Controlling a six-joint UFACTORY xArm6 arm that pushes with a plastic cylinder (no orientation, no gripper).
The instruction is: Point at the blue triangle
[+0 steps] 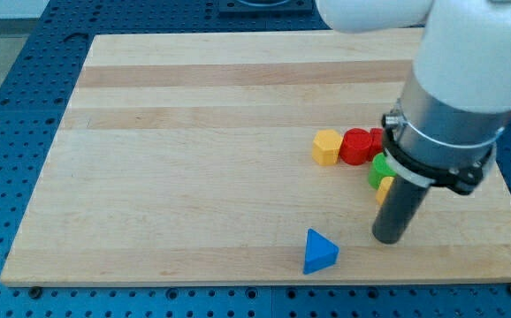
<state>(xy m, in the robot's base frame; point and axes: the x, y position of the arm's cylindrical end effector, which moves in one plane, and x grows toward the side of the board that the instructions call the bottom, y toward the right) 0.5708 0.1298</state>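
Note:
The blue triangle (319,252) lies on the wooden board (194,177) near the view's bottom edge, right of centre. My tip (386,239) rests on the board a short way to the right of the blue triangle and slightly higher, with a small gap between them. The arm's white and grey body fills the view's upper right.
A yellow hexagonal block (326,147) and a red round block (356,146) sit side by side right of centre. A green block (380,169) and a yellow block (384,188) are partly hidden behind the rod. Blue perforated table surrounds the board.

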